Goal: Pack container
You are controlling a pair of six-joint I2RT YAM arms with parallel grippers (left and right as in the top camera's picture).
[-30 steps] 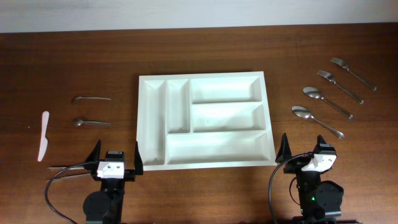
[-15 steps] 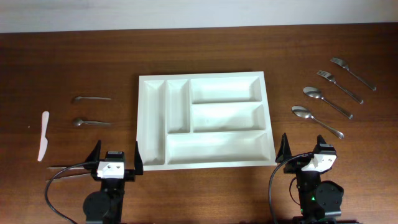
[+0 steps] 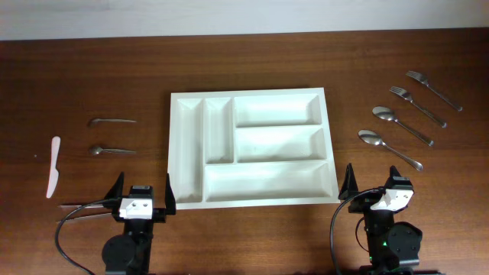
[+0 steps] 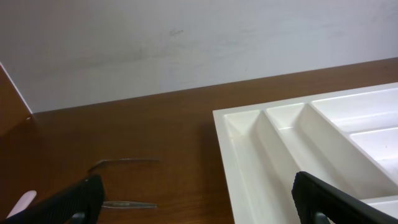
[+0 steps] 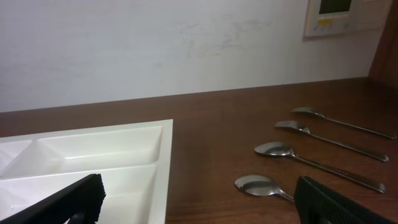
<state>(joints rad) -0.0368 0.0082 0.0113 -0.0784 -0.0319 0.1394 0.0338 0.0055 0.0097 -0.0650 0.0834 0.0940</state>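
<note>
The left pincer (image 3: 144,182) is held up above the near edge of the desk (image 3: 92,76), its two dark fingers (image 4: 78,200) spread wide apart with nothing between them. The right pincer (image 3: 373,182) is posed the same way at the near edge, fingers (image 5: 69,202) also wide apart and gripping nothing. Between the two, and just beyond them, lies the container (image 3: 203,141), a large white cutlery tray lying flat in the middle of the desk. Its two narrow compartments are on the left side and its three wide ones fill the right and near sides. The tray's near left corner is close to the left pincer's inner finger, and its near right corner is close to the right pincer. Farther left, well apart from the tray, two small metal spoons (image 3: 112,121) (image 3: 113,150) lie one behind the other, and a white plastic knife (image 3: 53,166) lies beyond them near the desk's left end. To the right of the tray, two larger spoons (image 3: 390,149) (image 3: 401,124) and two forks (image 3: 416,105) (image 3: 433,89) lie side by side in a slanted row, none touching another.
</note>
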